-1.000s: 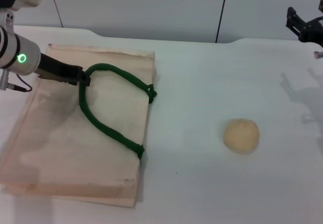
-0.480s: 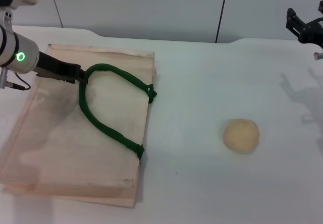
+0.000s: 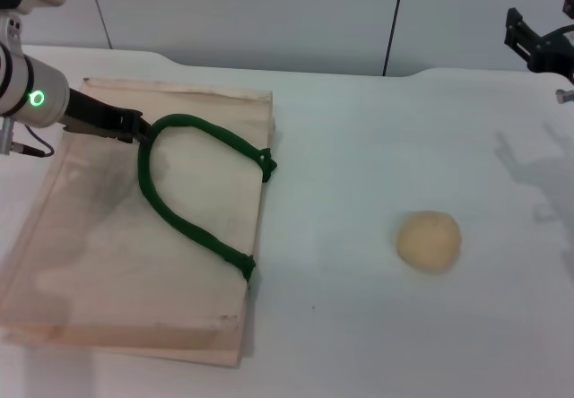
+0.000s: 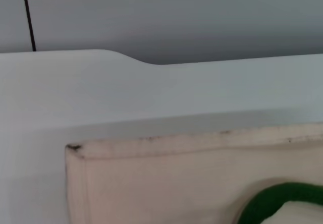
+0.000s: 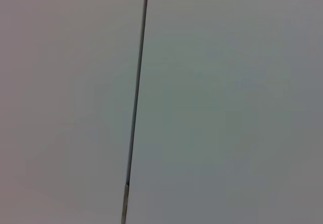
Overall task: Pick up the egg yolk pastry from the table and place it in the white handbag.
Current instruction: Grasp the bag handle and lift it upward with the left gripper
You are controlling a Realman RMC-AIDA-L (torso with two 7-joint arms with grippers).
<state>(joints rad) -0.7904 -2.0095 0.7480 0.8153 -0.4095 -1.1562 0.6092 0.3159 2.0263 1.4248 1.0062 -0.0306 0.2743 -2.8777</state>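
Cream fabric of the white handbag (image 3: 152,228) is lying flat on the worktop (image 3: 377,147) in the head view. The left tool (image 3: 139,129), pinching the green handle (image 3: 188,223), is drawing it slightly to the left, the bag still closed. The egg yolk pastry (image 3: 429,240) is sitting untouched, well apart. The right tool (image 3: 536,44) is hanging raised at the far right, fingers spread. The left wrist view is showing the bag's corner; the right wrist view, only wall.

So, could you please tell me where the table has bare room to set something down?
Free: the stretch between the white handbag and the egg yolk pastry, and the near edge below the pastry. Crowded: the bag's handle, where the left gripper sits.
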